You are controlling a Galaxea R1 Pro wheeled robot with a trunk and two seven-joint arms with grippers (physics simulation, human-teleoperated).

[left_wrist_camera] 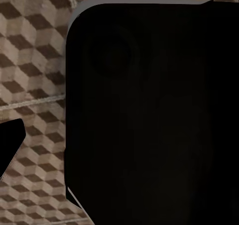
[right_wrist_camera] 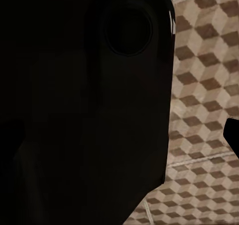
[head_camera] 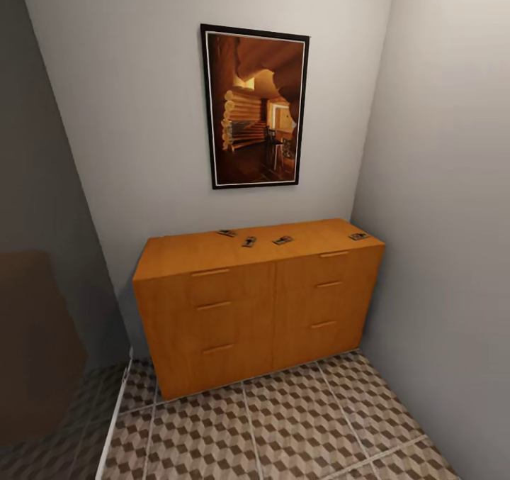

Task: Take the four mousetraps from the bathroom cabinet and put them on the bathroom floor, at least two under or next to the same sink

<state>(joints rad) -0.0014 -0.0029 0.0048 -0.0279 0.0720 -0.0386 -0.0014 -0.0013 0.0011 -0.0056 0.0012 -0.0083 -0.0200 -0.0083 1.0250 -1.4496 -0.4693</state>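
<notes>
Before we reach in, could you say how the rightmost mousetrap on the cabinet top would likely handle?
The rightmost mousetrap looks small, flat and rigid, so probably light and unlikely to roll. Lying flush on the smooth cabinet top near its right edge, it may slide off if pushed.

The orange-brown cabinet [head_camera: 258,310] stands on the cube-patterned bathroom floor [head_camera: 283,430]. 4 mousetraps [head_camera: 248,242] lie on its flat top, 1 at the right corner.

Orange-brown cabinet [head_camera: 258,310], dark-brown mousetraps [head_camera: 282,240], floor [head_camera: 283,430] tiled in brown, beige and white cubes, grey walls [head_camera: 127,111].
</notes>
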